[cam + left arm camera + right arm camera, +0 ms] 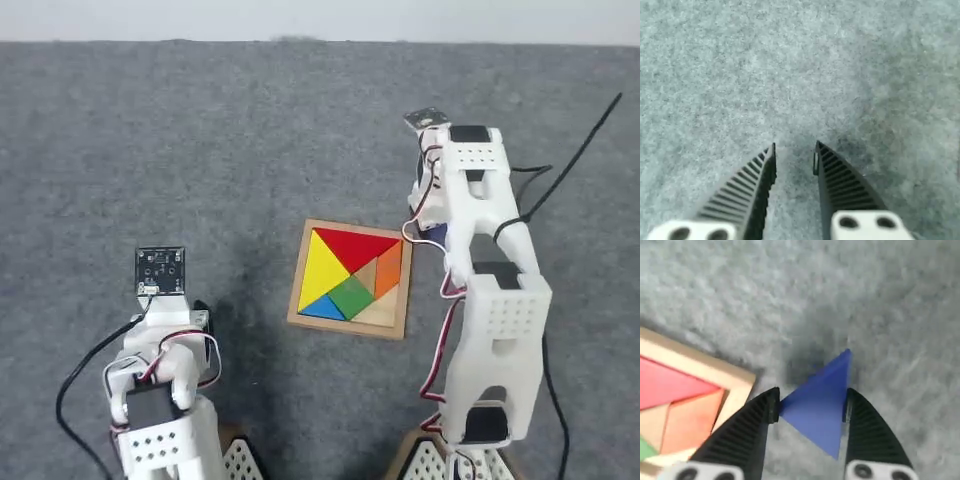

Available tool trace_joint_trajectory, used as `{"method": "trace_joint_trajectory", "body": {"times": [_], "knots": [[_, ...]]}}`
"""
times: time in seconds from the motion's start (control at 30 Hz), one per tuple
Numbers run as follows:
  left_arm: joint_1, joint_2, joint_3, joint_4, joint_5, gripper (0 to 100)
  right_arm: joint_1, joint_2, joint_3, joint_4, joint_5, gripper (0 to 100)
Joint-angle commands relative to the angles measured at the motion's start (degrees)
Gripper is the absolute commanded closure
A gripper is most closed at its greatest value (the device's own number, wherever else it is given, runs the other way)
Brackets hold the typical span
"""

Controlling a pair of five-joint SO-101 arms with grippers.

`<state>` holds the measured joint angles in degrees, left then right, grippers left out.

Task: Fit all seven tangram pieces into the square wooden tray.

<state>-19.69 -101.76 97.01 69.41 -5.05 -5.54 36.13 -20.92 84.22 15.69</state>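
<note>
We see the right pincer (811, 401) gripping the blue triangle (822, 407) just right of the tray's (715, 367) far-right corner; left pincer (795, 150) narrowly open over the table (800, 65), near left.

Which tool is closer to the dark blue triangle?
The right tool: it grips the dark blue triangle, just off the wooden tray corner. The left tool hangs over bare carpet on the tray's other side.

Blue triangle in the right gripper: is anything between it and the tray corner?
The right wrist view shows a strip of bare grey mat and one finger of the right gripper between the blue triangle and the tray; no piece lies there.
</note>
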Motion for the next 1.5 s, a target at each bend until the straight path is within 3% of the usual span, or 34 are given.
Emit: {"method": "trace_joint_trajectory", "body": {"times": [0.0,0.37,0.63,0.7,0.8,1.03,1.2,1.47], "knots": [[-0.2,0.1,-0.5,0.4,-0.6,88,-1.1,-9.8,3.3,1.8,-1.3,87.0],[-0.2,0.1,-0.5,0.4,-0.6,88,-14.3,-35.3,36.7,-8.1,-6.9,86.6],[-0.2,0.1,-0.5,0.4,-0.6,88,-21.1,-37.1,39.1,-8.6,-7.0,86.9],[-0.2,0.1,-0.5,0.4,-0.6,88,-23.5,-37.2,39.0,-9.4,0.0,86.9],[-0.2,0.1,-0.5,0.4,-0.6,88,-26.0,-37.1,39.4,-9.4,16.7,86.9],[-0.2,0.1,-0.5,0.4,-0.6,88,-25.8,-37.1,40.4,-5.6,47.2,86.9],[-0.2,0.1,-0.5,0.4,-0.6,88,-23.8,-36.7,40.4,-2.9,62.2,86.9],[-0.2,0.1,-0.5,0.4,-0.6,88,-24.0,-36.6,45.2,-3.3,77.1,86.9]]}}
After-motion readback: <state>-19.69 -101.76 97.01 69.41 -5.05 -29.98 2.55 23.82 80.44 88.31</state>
